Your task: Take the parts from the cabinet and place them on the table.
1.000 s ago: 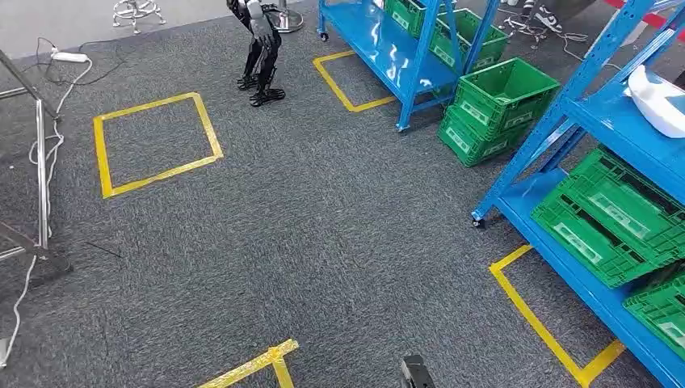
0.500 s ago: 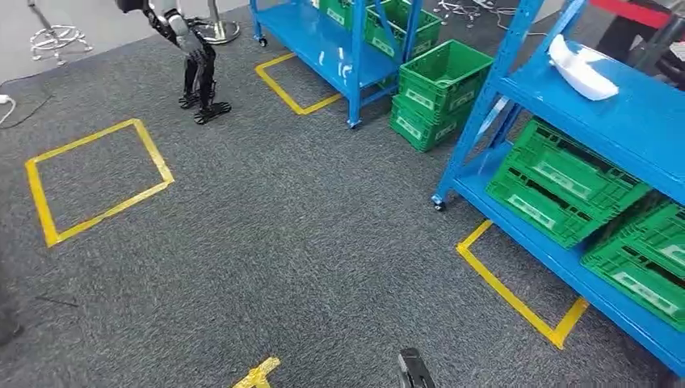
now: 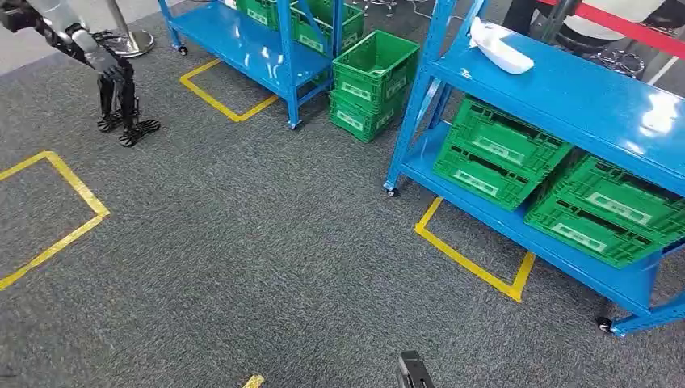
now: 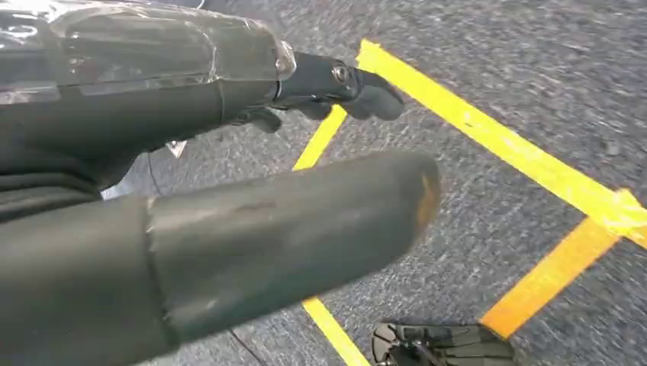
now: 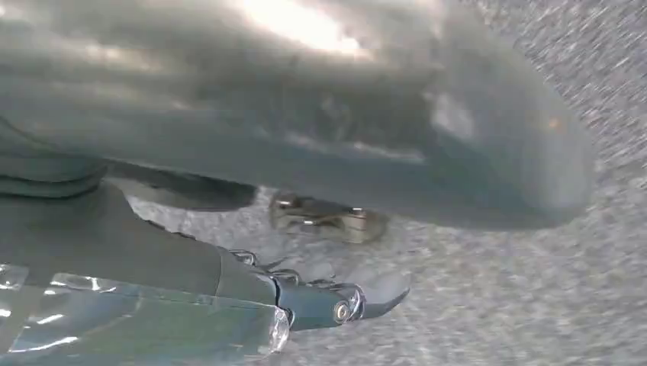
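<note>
The whole head view has swung since a second ago, so the camera has turned rather than the things: the tall blue metal shelving rack [image 3: 557, 97] now sits more central, the yellow tape square [image 3: 48, 218] has slid toward the left edge, and the other humanoid robot [image 3: 105, 73] standing on the carpet now shows at the upper left corner. The white moulded plastic part [image 3: 501, 46] lies on the rack's upper shelf, close to its left end. Beneath it, green slotted plastic crates [image 3: 549, 178] sit on the bottom shelf, and two more stacked green crates [image 3: 367, 85] stand on the grey carpet floor [image 3: 266, 267] just beside the rack's left post.

The left hand [image 4: 229, 206] hangs above the carpet and yellow tape lines with its thumb and dark fingers apart, holding nothing. The right hand [image 5: 305, 191] hangs over blurred carpet, fingers spread from the thumb, nothing in it.
</note>
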